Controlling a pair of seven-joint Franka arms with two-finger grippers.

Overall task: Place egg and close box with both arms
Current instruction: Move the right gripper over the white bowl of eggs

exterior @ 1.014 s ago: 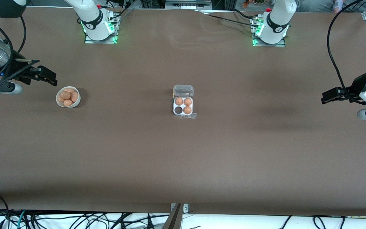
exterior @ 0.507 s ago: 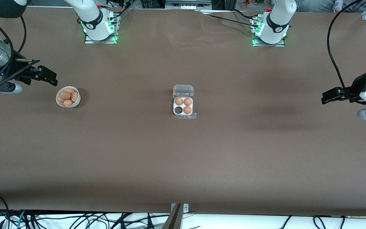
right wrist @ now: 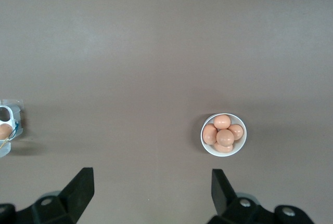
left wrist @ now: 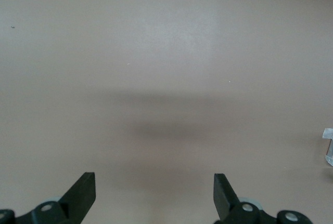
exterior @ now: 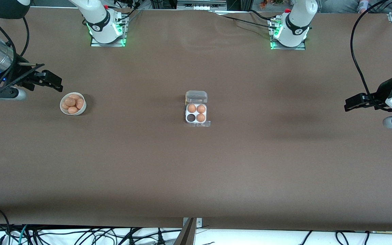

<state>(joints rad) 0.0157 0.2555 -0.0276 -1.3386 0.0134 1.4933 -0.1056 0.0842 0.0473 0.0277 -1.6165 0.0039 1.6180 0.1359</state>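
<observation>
The box point(exterior: 196, 113) sits at the table's middle, a white tray with its clear lid point(exterior: 196, 97) open. Three eggs point(exterior: 200, 117) fill three cells and one cell point(exterior: 191, 117) is empty. Several more eggs point(exterior: 70, 101) lie in a round white bowl point(exterior: 62, 107) toward the right arm's end. My right gripper point(exterior: 54, 81) is open and empty, up in the air beside the bowl. In the right wrist view the gripper point(right wrist: 152, 182) is open, with the bowl point(right wrist: 223, 154) and the box's edge point(right wrist: 6, 125) in sight. My left gripper point(exterior: 349, 102) waits, open point(left wrist: 154, 182) over bare table.
The brown table point(exterior: 196, 170) stretches wide around the box. The arm bases point(exterior: 105, 29) stand along its edge farthest from the front camera. A sliver of the box point(left wrist: 329, 141) shows at the left wrist view's edge. Cables hang off the near edge point(exterior: 80, 234).
My right gripper has shifted slightly toward the table's middle, beside the bowl. The left arm, the box and the bowl have not moved.
</observation>
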